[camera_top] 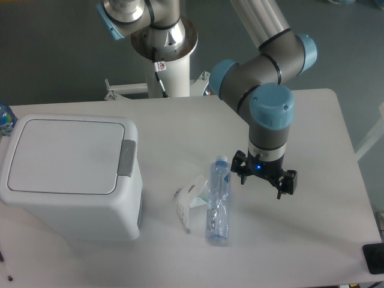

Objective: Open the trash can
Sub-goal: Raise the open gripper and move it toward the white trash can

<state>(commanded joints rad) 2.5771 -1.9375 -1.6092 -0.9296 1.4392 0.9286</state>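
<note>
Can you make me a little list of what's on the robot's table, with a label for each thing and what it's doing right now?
trash can: big white bin on the left of the table, lid shut flat
button: grey, on the lid's right edge, not being touched
bottle: clear plastic with a blue cap, lying on its side in the middle
crumpled wrapper: whitish, right beside the bottle on its left
hand: hovering right of the bottle, holding nothing, far from the bin
table: white
</note>
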